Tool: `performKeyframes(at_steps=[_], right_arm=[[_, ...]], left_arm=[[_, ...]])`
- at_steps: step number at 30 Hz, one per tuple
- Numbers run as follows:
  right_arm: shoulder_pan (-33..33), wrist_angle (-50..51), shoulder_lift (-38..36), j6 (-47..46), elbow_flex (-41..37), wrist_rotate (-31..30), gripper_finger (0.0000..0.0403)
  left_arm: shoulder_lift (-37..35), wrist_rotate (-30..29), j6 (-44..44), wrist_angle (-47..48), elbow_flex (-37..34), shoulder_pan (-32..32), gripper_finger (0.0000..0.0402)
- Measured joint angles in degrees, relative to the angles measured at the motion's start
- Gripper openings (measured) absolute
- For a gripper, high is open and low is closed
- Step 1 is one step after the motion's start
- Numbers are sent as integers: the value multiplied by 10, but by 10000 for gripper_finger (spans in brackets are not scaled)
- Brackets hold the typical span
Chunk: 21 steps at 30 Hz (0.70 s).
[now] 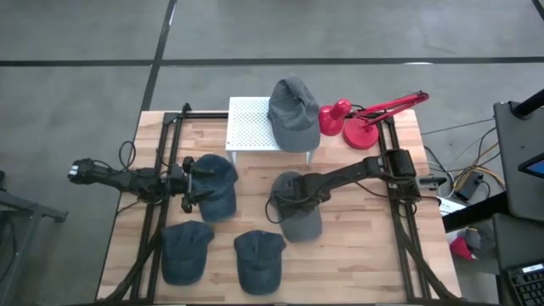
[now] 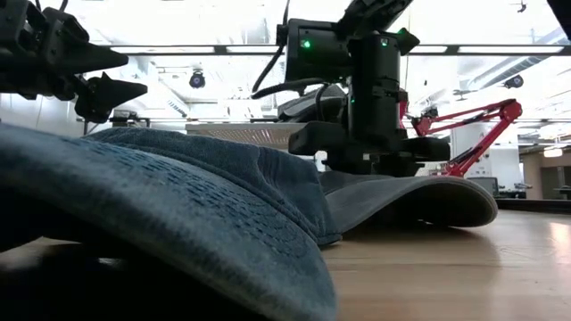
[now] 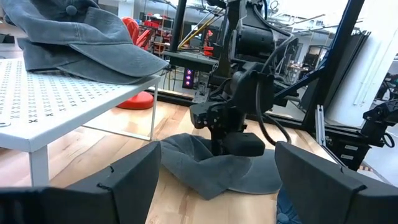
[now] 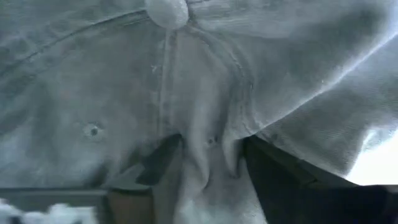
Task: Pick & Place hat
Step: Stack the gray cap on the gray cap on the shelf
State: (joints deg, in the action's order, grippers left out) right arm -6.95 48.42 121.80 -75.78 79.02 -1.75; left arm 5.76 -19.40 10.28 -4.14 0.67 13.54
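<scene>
A grey hat (image 1: 299,212) lies on the wooden table right of centre, and my right gripper (image 1: 283,200) is down on its crown, shut on the cloth; the low view shows the gripper (image 2: 357,147) standing on the hat (image 2: 419,198). A second grey hat (image 1: 291,110) rests on the white perforated stand (image 1: 251,127). My left gripper (image 1: 192,184) hovers open over the edge of a blue hat (image 1: 218,187) at the table's left. It looks across at the grey hat (image 3: 211,174) and touches nothing. My right gripper pinches a raised fold of the grey hat's crown (image 4: 208,158) between its two fingers (image 4: 152,168), a little way from the top button (image 4: 166,9). It comes from above, slanting in from the table's right. The hat lies on the table, its brim (image 2: 437,201) spread toward the near side.
Two more blue hats (image 1: 185,251) (image 1: 259,259) lie near the table's near edge; one fills the low view's foreground (image 2: 161,214). A red desk lamp (image 1: 361,119) stands at the far right, beside the stand. Bare wood (image 1: 357,246) shows right of the grey hat.
</scene>
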Motion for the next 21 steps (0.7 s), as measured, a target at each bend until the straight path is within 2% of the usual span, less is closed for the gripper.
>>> performKeyframes(at_steps=[10, 16, 21], right_arm=[[1, 5, -28, 22, 5, -51, 21], [2, 13, -54, 25, 3, -62, 12], [1, 33, -114, 20, 5, -85, 10]], left_arm=[[0, 0, 0, -2, 0, 0, 317], [0, 0, 0, -2, 0, 0, 317], [0, 0, 0, -2, 0, 0, 317]])
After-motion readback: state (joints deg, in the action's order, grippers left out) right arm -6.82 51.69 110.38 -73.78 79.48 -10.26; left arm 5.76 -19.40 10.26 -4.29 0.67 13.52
